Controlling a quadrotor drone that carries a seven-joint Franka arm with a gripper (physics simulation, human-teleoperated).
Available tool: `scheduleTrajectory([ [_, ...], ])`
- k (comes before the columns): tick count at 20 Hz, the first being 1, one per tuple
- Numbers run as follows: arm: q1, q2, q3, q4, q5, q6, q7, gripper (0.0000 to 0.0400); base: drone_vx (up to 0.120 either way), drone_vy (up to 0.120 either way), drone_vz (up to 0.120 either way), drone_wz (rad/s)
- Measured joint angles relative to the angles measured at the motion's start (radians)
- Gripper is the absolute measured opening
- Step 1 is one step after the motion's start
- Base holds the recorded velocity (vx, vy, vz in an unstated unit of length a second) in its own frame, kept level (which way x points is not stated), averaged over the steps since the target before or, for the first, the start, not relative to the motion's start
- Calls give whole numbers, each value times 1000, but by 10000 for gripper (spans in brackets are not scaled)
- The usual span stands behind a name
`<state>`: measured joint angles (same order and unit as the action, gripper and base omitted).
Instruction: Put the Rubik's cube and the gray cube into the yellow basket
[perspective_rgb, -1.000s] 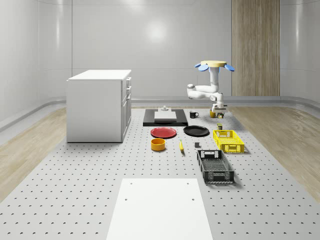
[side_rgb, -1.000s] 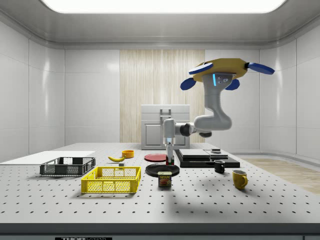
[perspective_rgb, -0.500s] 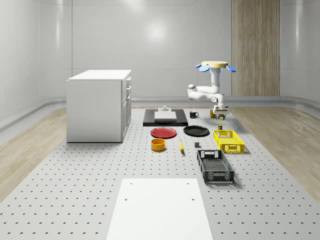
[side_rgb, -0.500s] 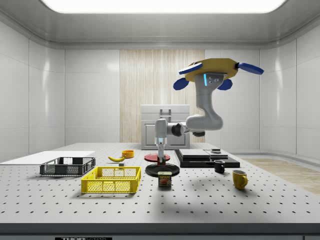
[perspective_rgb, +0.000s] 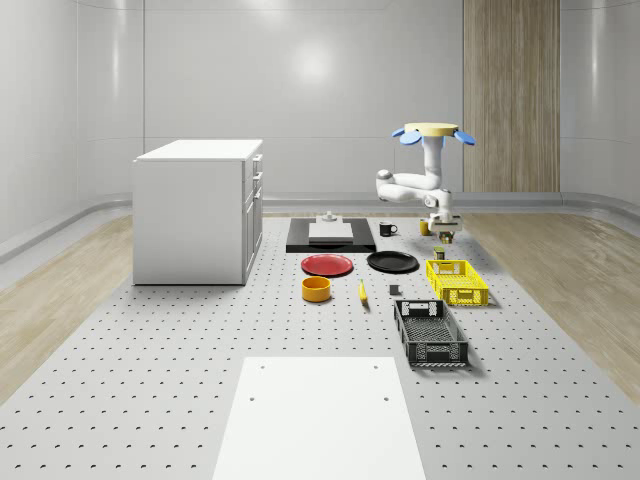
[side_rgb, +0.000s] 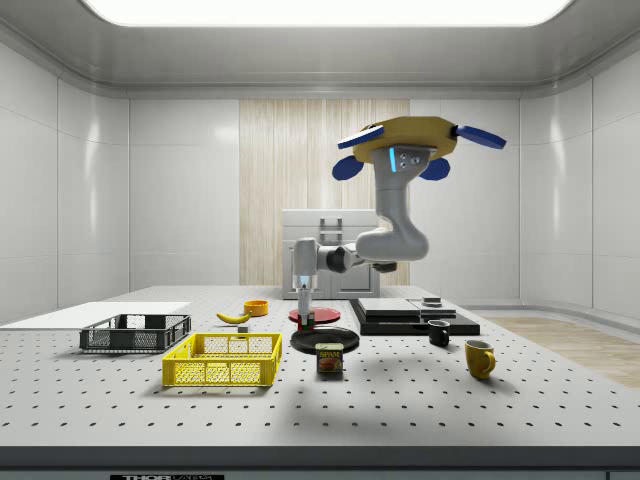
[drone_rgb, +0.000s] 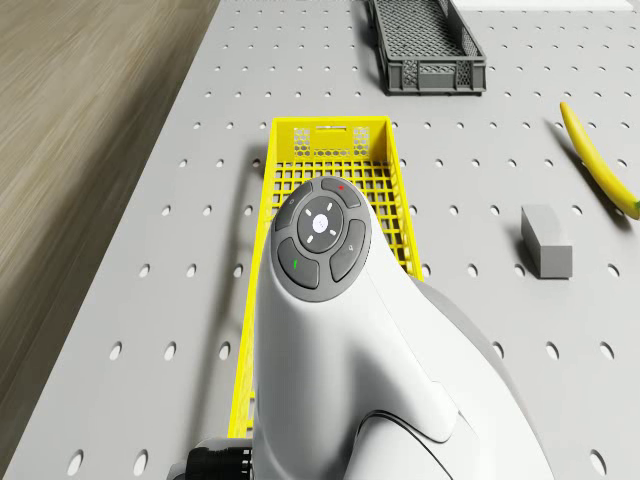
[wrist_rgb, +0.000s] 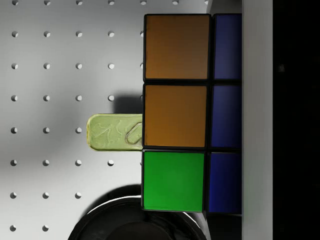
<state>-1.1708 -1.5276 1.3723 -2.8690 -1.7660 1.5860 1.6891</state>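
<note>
Jaws (side_rgb: 304, 318) pinched the Rubik's cube (wrist_rgb: 192, 112), carried aloft; the drone (side_rgb: 412, 148) hovered above the surface (perspective_rgb: 150, 380). Yellow basket (side_rgb: 223, 360) sat lower, toward the side view's left of the jaws; gray cube (drone_rgb: 546, 240) lay near it. Best to centre over the basket before releasing. Perforated gray surface, white-walled room.

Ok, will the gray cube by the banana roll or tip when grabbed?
Probably not: the gray cube lies on a broad flat face on the table, so rolling or tipping seems unlikely. It looks like a rigid block, so it should hold shape. Its smooth faces may slide if pushed.
</note>
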Motion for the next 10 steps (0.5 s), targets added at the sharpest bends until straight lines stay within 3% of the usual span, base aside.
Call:
scheduleTrajectory([
  [10,-3,-13,2,1,5,12,2,320,120,0,0,0],
])
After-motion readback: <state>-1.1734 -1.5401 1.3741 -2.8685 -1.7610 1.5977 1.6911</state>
